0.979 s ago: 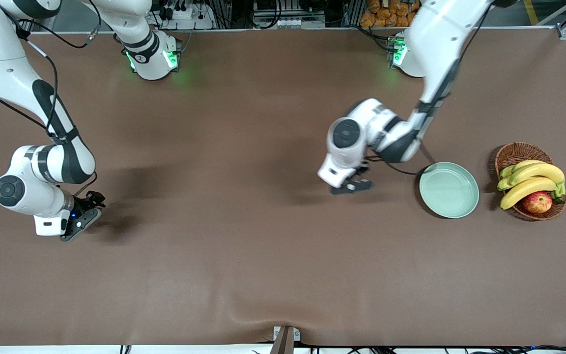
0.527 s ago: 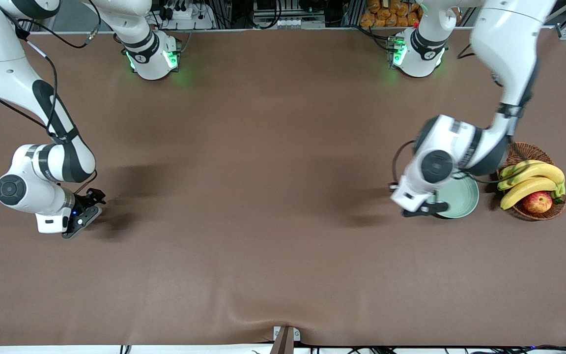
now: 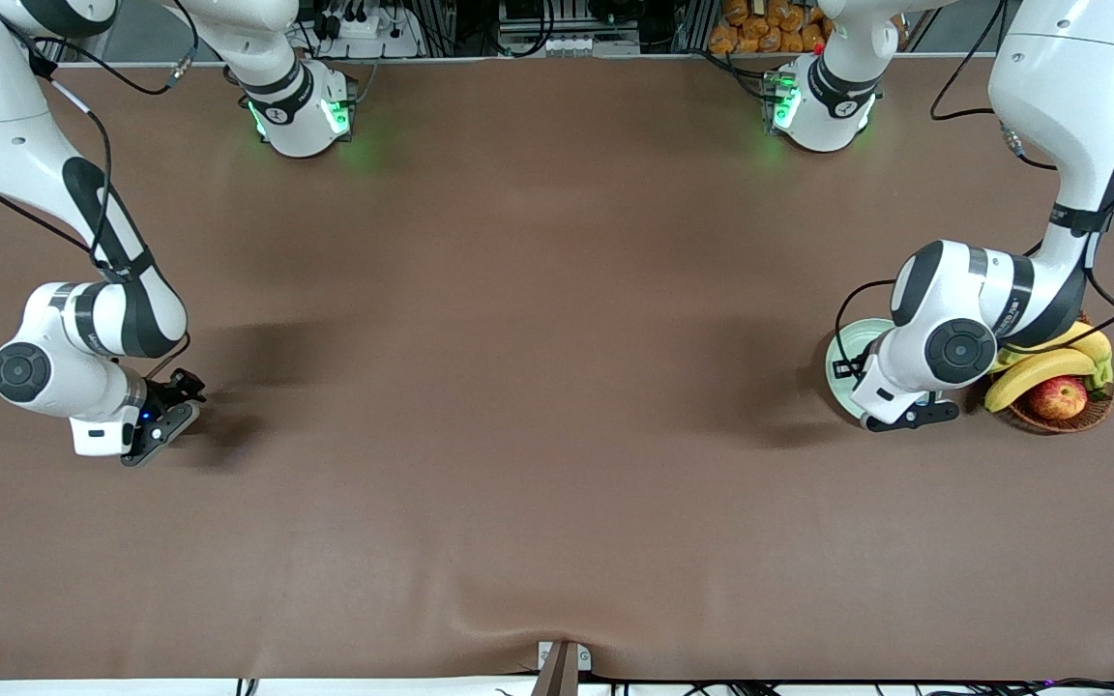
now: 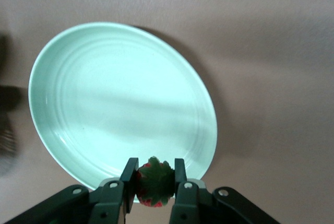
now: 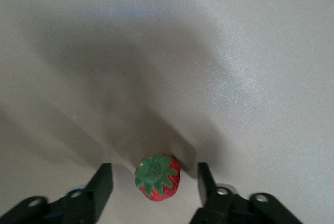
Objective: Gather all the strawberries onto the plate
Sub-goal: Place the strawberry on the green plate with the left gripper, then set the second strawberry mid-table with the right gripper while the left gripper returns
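Left claw (image 4: 155,188) has swung across the tabletop (image 3: 538,387) and now hangs over the plate (image 4: 68,78) edge, pinching a strawberry (image 4: 155,181) — drop looks imminent. Right claw (image 5: 154,182), far from the plate, is spread around another strawberry (image 5: 157,177) on the tabletop, fingers not touching it.

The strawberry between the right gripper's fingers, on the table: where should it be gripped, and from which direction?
Probably from straight above, squeezing the red sides just under the green cap. The strawberry sits on the table with its cap turned up, and the right gripper already straddles it, one finger on each side with a gap to each. Coming straight down should seat it between the pads.
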Tool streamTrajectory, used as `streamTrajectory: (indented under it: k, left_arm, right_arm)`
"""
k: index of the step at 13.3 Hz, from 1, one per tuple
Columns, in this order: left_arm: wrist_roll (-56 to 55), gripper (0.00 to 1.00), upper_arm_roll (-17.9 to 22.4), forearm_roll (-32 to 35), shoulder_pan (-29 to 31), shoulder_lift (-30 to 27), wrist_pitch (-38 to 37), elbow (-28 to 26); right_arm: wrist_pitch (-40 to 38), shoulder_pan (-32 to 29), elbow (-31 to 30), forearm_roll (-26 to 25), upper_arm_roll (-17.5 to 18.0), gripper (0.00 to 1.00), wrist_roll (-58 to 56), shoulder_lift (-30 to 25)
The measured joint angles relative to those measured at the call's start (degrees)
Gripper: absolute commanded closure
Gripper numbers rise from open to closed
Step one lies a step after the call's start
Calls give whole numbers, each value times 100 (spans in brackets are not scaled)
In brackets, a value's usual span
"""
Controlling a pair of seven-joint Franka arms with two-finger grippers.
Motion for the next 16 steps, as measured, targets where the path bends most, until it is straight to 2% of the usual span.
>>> streamTrajectory:
  k: [1,2,3,4,5,9,12,14,16]
  left_arm:
    - [0,88,1,93,29,5,4,-51]
    - [0,76,2,222,86,22,16,-93]
    - [0,55,2,319,152,49,43,-119]
    - [0,12,3,354,209,75,79,-133]
    - [0,0,3,368,257,85,98,-134]
    - [1,0,-5,390,422,30,139,-30]
    - [3,0,-78,392,484,-167,140,176]
    - [2,0,-210,392,481,-402,17,328]
    - [2,0,-362,392,484,-582,-369,538]
  right_arm:
    - [-1,0,-1,0,0,100,0,0]
    - [-2,0,-1,0,0,100,0,0]
    - [-2,0,-2,0,0,100,0,0]
    - [-2,0,-1,0,0,100,0,-1]
    - [-5,0,-1,0,1,100,0,-1]
    - [-93,1,26,4,103,100,11,-43]
    - [-260,52,186,7,422,100,390,-115]
    - [-279,248,321,99,603,100,765,-120]
    - [-308,637,463,433,658,100,1198,-121]
